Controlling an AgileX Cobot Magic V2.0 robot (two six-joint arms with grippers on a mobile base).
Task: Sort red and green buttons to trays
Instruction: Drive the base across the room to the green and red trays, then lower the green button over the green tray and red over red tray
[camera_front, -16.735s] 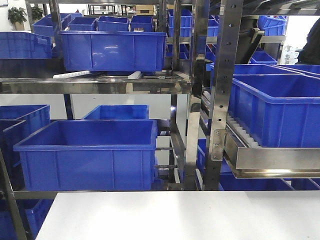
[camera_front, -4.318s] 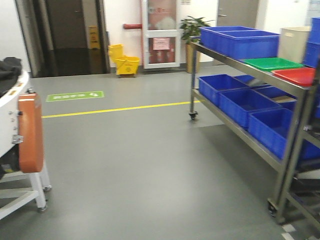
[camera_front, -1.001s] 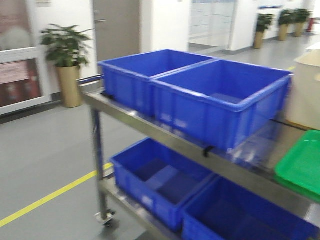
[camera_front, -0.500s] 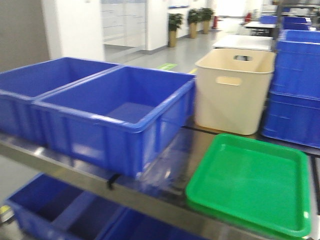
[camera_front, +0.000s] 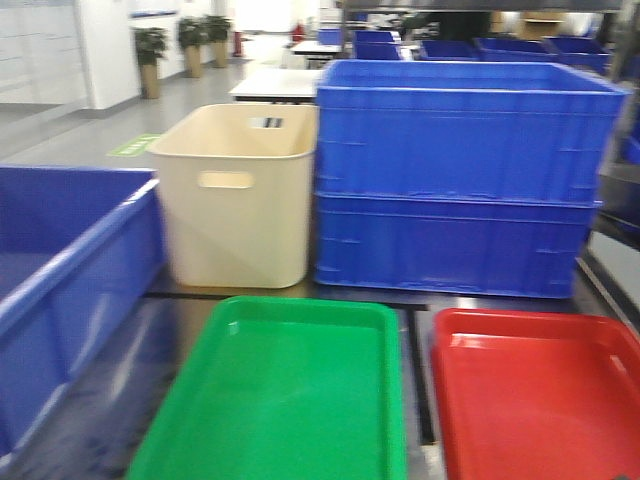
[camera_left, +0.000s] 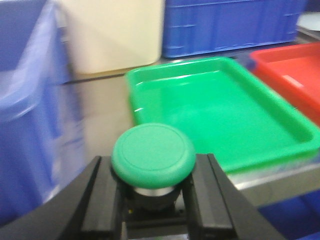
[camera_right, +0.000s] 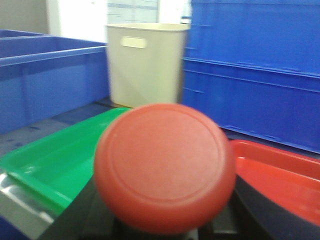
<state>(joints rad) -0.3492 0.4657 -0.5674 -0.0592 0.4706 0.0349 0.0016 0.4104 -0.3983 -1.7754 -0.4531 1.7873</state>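
Steel shelf (camera_front: 175, 340) ahead: green tray (camera_front: 270, 400) left, red tray (camera_front: 540, 400) right. Now the left gripper (camera_left: 155, 175) pinches the green button (camera_left: 153, 154), its tray just ahead-right. The right gripper (camera_right: 165, 227) apparently clamps the red button (camera_right: 165, 167), jaws mostly hidden, red tray ahead-right.

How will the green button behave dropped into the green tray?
Likely rigid: the green button sits undeformed between the fingers. Its wide cap over a narrower body looks top-heavy, and may tip or roll in the glossy green tray.
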